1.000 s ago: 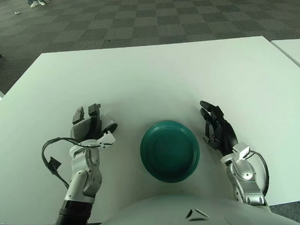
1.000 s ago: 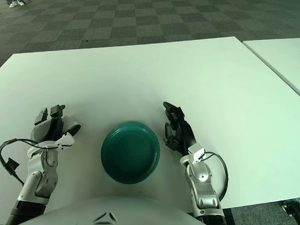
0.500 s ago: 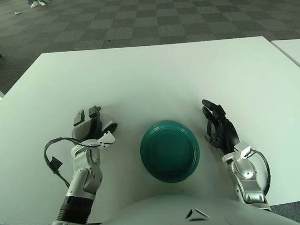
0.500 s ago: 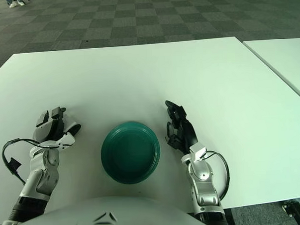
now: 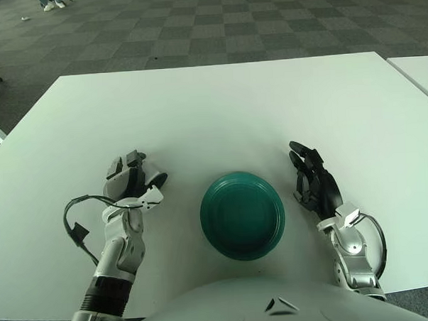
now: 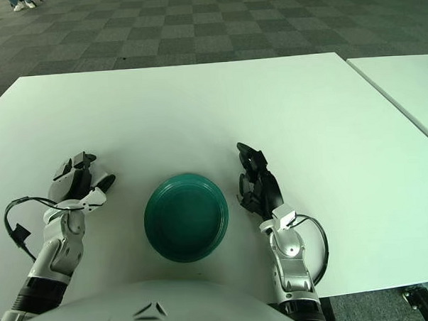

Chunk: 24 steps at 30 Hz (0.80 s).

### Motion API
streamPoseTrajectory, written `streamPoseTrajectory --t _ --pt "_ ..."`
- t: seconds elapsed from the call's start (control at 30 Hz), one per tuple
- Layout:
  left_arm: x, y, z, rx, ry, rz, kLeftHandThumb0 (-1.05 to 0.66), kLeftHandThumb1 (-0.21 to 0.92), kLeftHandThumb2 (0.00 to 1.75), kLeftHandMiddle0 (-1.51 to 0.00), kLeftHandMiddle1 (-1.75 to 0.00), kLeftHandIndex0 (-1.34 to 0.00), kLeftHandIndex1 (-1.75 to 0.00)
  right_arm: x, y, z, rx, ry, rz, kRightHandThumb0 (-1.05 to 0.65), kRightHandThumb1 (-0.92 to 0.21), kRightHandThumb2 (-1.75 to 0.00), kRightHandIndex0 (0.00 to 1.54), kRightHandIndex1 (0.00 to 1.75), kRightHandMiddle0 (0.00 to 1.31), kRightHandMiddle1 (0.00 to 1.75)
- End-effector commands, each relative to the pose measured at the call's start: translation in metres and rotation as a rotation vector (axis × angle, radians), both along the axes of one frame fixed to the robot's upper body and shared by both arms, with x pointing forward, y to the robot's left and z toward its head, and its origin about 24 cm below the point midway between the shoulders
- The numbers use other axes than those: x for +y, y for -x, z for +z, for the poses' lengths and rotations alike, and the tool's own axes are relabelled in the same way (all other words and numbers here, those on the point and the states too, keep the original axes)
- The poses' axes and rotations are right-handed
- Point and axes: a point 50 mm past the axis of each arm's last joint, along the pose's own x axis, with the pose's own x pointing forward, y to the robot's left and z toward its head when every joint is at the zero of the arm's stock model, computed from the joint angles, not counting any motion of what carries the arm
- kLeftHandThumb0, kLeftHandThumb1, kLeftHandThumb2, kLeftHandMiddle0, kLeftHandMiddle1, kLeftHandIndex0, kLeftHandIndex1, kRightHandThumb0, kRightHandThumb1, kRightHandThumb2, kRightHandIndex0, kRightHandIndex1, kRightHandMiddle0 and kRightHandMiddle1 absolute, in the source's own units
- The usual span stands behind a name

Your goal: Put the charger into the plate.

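A white object, likely the charger, shows at the left hand (image 5: 129, 180), though whether that hand holds it is unclear, while the relaxed, empty right hand (image 5: 314, 184) flanking the green plate (image 5: 242, 215) risks closing on nothing.

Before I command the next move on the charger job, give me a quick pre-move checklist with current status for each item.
1. Plate in reach between the hands, on the table: ok.
2. Plate holds nothing so far: ok.
3. Charger located: ok, likely the white object between the left hand's fingers and thumb.
4. Left hand free to grasp: cannot tell, it shows left of the plate, and whether it holds anything is unclear.
5. Right hand free: ok, fingers extended, holding nothing, right of the plate.
6. Path from either hand to the plate unobstructed: ok.
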Motion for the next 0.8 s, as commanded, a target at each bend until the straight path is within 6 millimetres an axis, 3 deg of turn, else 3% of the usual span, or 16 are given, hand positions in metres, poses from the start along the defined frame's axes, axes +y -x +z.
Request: streamPoseTrajectory --t 0.0,0.03,0.07,0.1,0.13,0.17,0.27,0.4,0.77 --pt "-0.002 0.007 -0.014 0.053 0.024 0.003 -1.05 0.92 0.50 -0.18 -0.46 0.00 -1.34 -0.007 0.010 -0.020 0.115 0.013 -0.010 -0.75 -0.92 -0.88 0.20 0.03 0.00 0.68" --pt "-0.002 0.007 -0.015 0.055 0.027 0.002 -1.05 0.92 0.47 -0.16 -0.61 0.00 -1.39 -0.007 0.010 -0.020 0.113 0.014 -0.010 -0.76 -0.92 -0.88 0.20 0.03 0.00 0.68" --pt "-0.002 0.008 -0.017 0.062 0.027 -0.005 -1.05 0.92 0.44 -0.12 -0.87 0.00 -1.48 -0.007 0.010 -0.020 0.111 0.013 -0.007 -0.76 -0.92 -0.88 0.20 0.02 0.00 0.68" --pt "-0.002 0.008 -0.019 0.075 0.023 -0.016 -1.00 0.90 0.40 -0.19 -1.19 -0.03 -1.57 -0.007 0.010 -0.020 0.109 0.011 -0.005 -0.76 -0.92 -0.89 0.20 0.02 0.00 0.67" --pt "-0.003 0.009 -0.021 0.083 0.019 -0.023 -0.80 0.73 0.67 -0.35 -1.39 -0.21 -1.63 -0.007 0.010 -0.020 0.108 0.010 -0.004 -0.76 -0.92 -0.89 0.20 0.02 0.00 0.67" --pt "-0.002 0.009 -0.023 0.096 0.018 -0.031 -0.73 0.66 0.78 -0.41 -1.46 -0.28 -1.65 -0.007 0.010 -0.020 0.106 0.007 -0.004 -0.76 -0.92 -0.89 0.20 0.02 0.00 0.67" --pt "-0.003 0.008 -0.025 0.113 0.026 -0.038 -0.25 0.31 1.27 -0.61 -1.65 -0.46 -1.70 -0.007 0.009 -0.019 0.100 0.000 -0.008 -0.76 -0.92 -0.90 0.21 0.03 0.00 0.68" --pt "-0.004 0.006 -0.027 0.148 0.072 -0.018 -0.05 0.15 1.46 -0.74 -1.63 -0.55 -1.74 -0.008 0.008 -0.018 0.089 -0.020 -0.017 -0.75 -0.92 -0.90 0.23 0.03 0.00 0.72" --pt "-0.008 0.005 -0.022 0.128 0.179 0.022 0.00 0.00 1.62 -0.89 -1.59 -0.64 -1.75 -0.008 0.007 -0.016 0.078 -0.016 -0.033 -0.74 -0.92 -0.92 0.22 0.02 0.00 0.74"
